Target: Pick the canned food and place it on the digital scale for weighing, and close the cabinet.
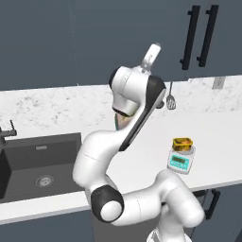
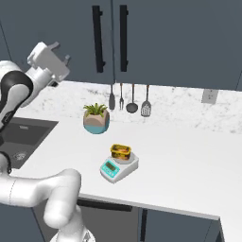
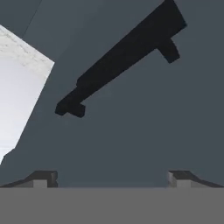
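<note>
Above the worktop (image 2: pixel 189 151), dark slate-blue cabinet (image 2: pixel 165 42) spanning the wall, flat doors, one slightly ajar at the seam. Two long black vertical bar handles (image 2: pixel 97 38) side by side near the door seam. One such handle (image 3: pixel 122 57) seen close and slantwise from the hand camera, against a door face.

Below, white worktop running from a dark sink (image 1: pixel 40 165) at its left end toward the right edge. Marbled backsplash (image 2: pixel 179 106) behind, hung with a row of utensils (image 2: pixel 128 100). Small potted plant (image 2: pixel 96 118) standing toward the back of the worktop, just right of the sink.

Toward the front edge, near mid-worktop: digital scale (image 2: pixel 118 168), white with teal front panel, set at an angle to the front edge. Canned food (image 2: pixel 120 151) resting upright on the scale platform, golden top up, nothing else touching it.

Raised well above the worktop at cabinet-door level: gripper (image 2: pixel 60 53), well apart from tin and scale. Fingertips (image 3: pixel 43 178) spread wide at the bottom corners of the hand view, nothing between them, a cabinet door directly ahead.
</note>
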You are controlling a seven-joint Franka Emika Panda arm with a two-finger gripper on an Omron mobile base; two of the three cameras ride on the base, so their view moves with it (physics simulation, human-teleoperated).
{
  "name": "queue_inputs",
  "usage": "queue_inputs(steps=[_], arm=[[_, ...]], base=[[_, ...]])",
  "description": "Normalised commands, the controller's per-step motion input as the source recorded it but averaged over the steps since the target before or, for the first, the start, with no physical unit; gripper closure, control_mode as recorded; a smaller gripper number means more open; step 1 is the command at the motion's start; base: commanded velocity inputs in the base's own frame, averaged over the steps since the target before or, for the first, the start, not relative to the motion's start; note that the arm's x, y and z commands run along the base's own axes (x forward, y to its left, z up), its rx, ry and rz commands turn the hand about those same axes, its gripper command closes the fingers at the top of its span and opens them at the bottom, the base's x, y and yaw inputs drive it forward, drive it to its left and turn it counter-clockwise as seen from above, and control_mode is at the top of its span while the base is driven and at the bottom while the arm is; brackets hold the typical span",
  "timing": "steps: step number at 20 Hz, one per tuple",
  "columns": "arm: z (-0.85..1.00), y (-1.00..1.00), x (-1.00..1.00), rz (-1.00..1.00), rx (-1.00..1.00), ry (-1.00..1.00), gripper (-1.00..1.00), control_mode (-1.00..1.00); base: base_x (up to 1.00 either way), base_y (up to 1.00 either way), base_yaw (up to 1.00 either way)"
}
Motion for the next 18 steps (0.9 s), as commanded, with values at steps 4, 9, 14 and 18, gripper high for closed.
queue_inputs(steps=[4, 9, 14, 18], arm=[[-0.01, -0.36, 0.62, -0.15, -0.05, 0.0, -1.0, -1.0], [-0.29, -0.2, 0.75, -0.05, -0.05, 0.0, -1.0, -1.0], [-0.45, -0.46, 0.27, 0.05, 0.0, -0.09, -1.0, -1.0], [-0.64, -0.87, -0.22, 0.25, 0.0, -0.22, -1.0, -1.0]], base=[[0.0, 0.0, 0.0], [0.0, 0.0, 0.0], [0.0, 0.0, 0.0], [0.0, 0.0, 0.0]])
